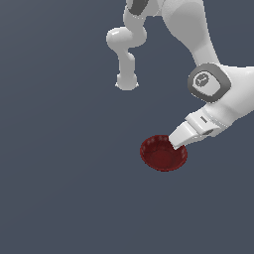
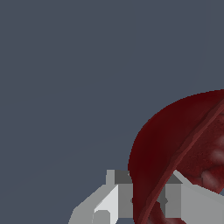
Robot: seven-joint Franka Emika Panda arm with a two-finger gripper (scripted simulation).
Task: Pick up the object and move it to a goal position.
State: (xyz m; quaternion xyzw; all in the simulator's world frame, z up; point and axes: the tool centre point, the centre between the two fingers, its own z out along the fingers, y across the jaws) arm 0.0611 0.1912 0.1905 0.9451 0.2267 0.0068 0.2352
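1. The dark red bowl sits a little below the middle of the exterior view, toward that view's right, against the flat grey-blue surface. I see no clear shadow under it, so I cannot say for certain whether it rests there or is already a touch off the ground.

2. The arm's gripper reaches down at a slant from the exterior view's right, and its tip meets the bowl at the rim on that same side.

3. From the wrist view the picture is plainer: the ridged rim of the bowl runs between the two fingers, one finger outside the wall and the other inside it. They stand narrow, close against the rim on both sides. I judge they are pinching it, though I cannot see the contact itself.

4. So the reach looks done, and the grasp looks made or very nearly so.

5. What is left, as I read it, is most of the job: lifting the bowl clear and carrying it to the goal. No goal marker shows in either view, so I cannot say which way it must travel.

6. A rim pinch on a shallow bowl may let it tip as it rises; that is my guess, not something seen.
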